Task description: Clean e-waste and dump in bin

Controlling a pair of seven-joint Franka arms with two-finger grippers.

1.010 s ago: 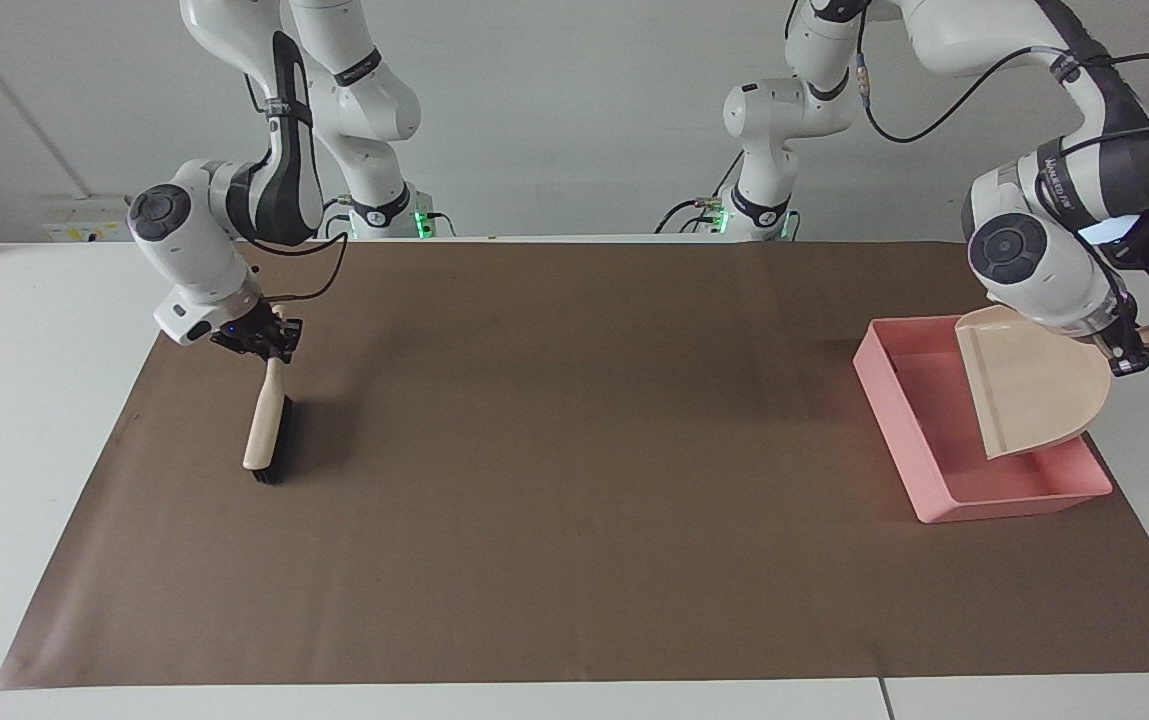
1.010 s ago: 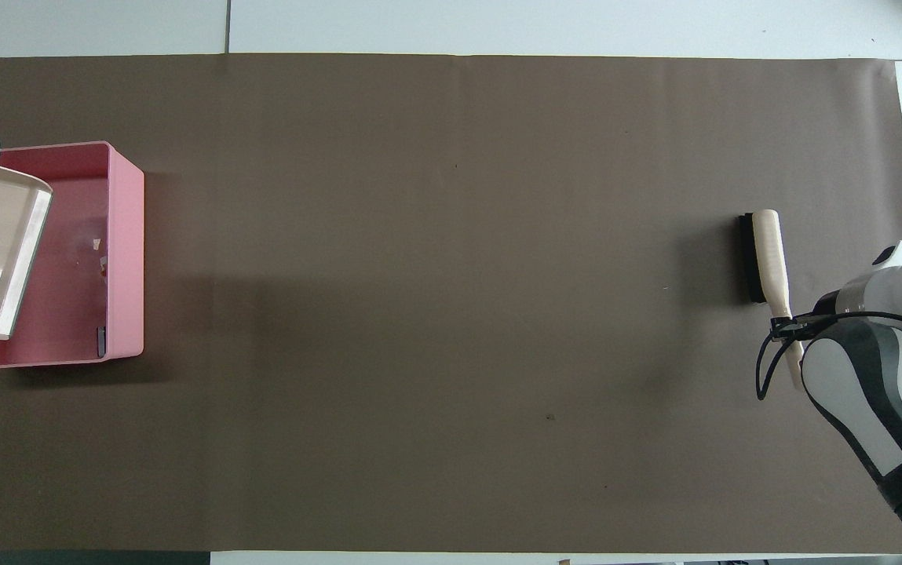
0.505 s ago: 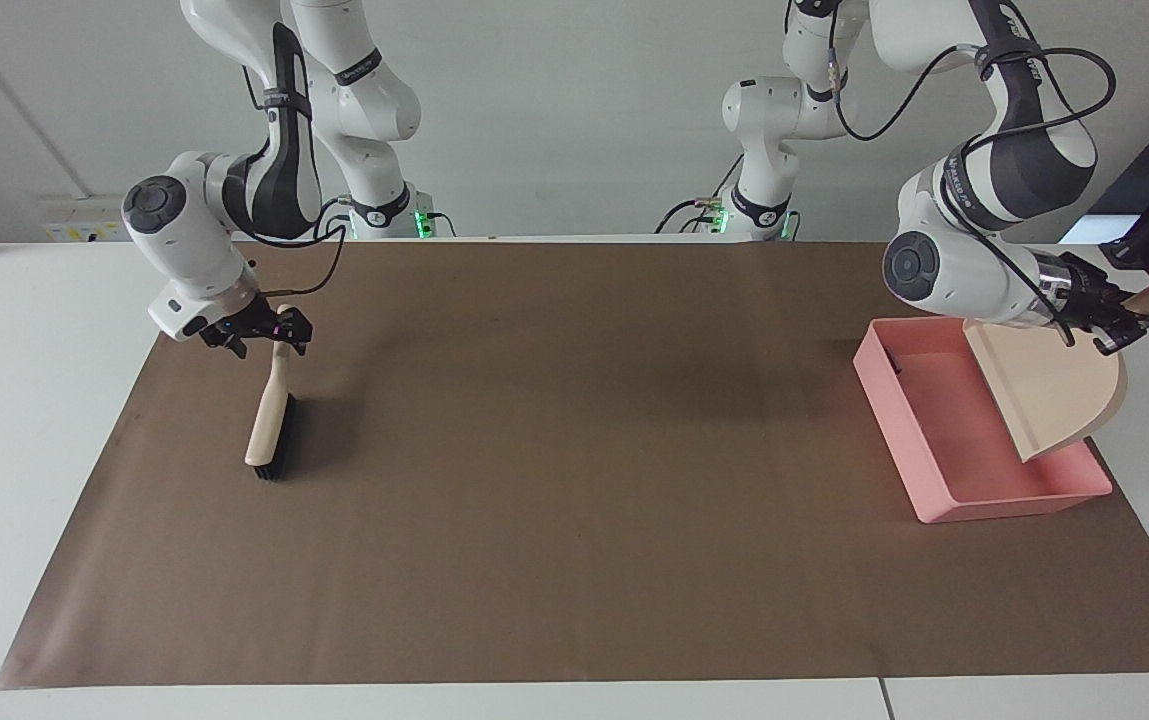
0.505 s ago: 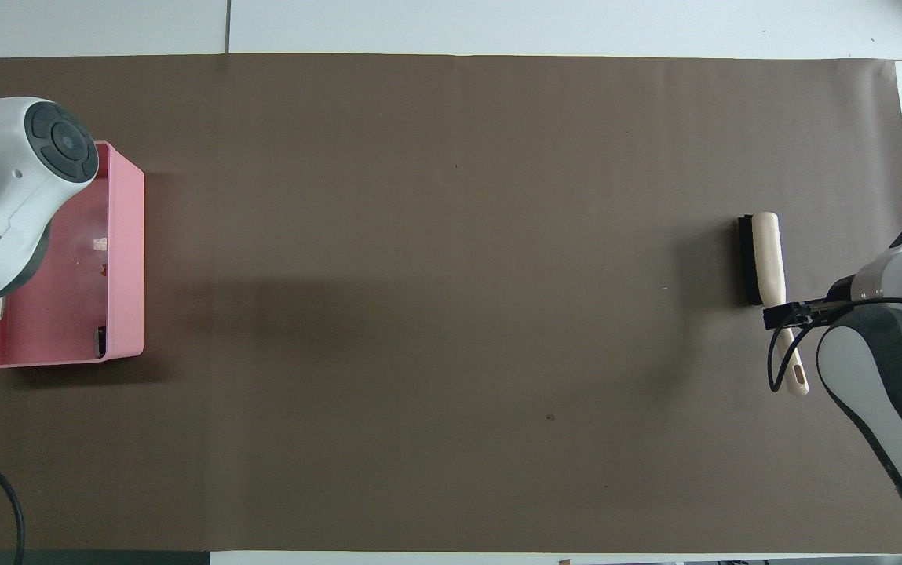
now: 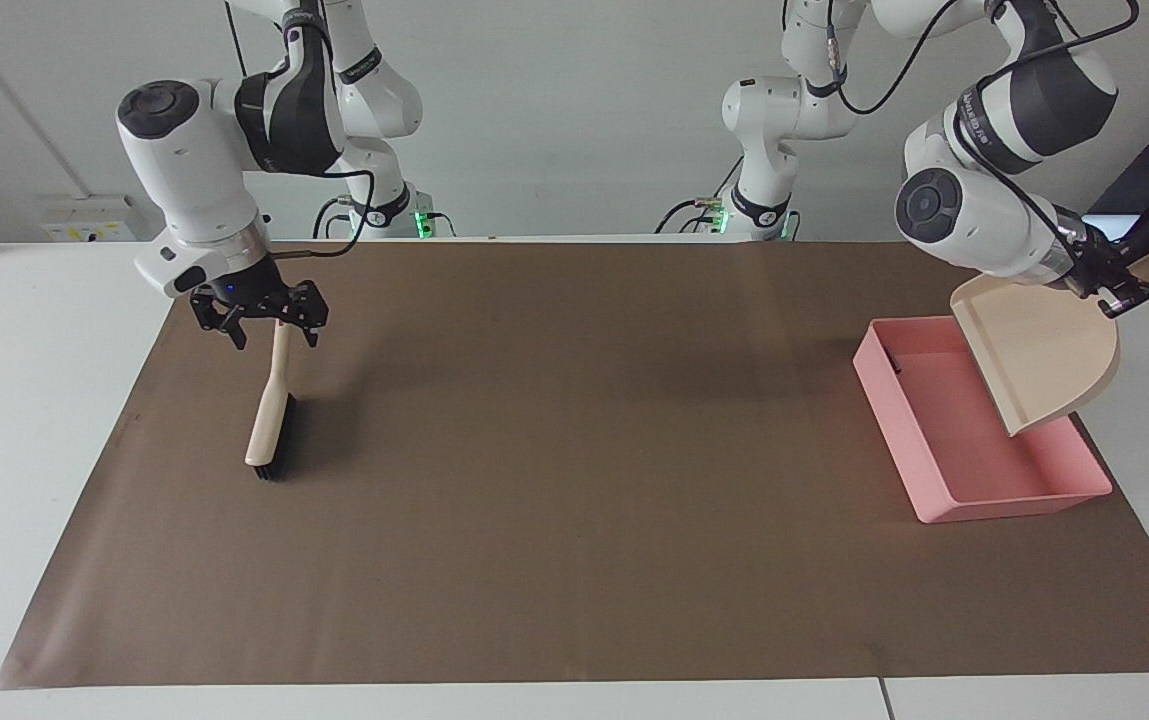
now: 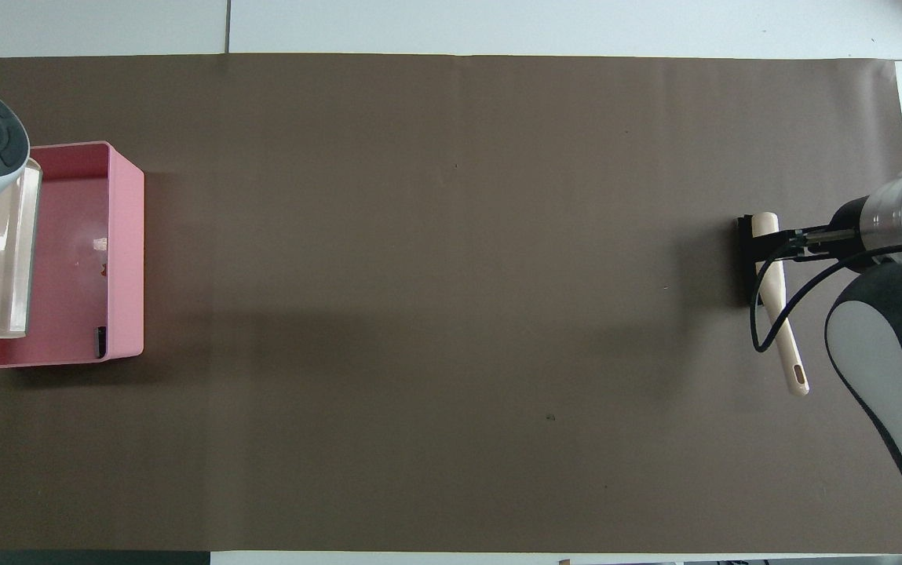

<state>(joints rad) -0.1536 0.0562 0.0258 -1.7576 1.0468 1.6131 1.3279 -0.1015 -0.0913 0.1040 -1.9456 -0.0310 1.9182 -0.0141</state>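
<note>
My left gripper (image 5: 1122, 296) gripping dustpan (image 5: 1039, 350) by handle, fingers clamped shut on it, holding pan tilted over bin (image 5: 937, 470), pan mouth pointing down into tray. Bin sitting on brown mat (image 5: 574, 500) at left arm's end of table. E-waste lying inside bin: white-grey scrap (image 6: 97, 245) with orange mark mid-floor, black scrap (image 6: 100, 340) in corner nearest robots. My right gripper (image 5: 257, 318) hanging with fingers spread wide, gripping nothing, over handle of brush (image 5: 269, 425). Brush lying on mat at right arm's end.
</note>
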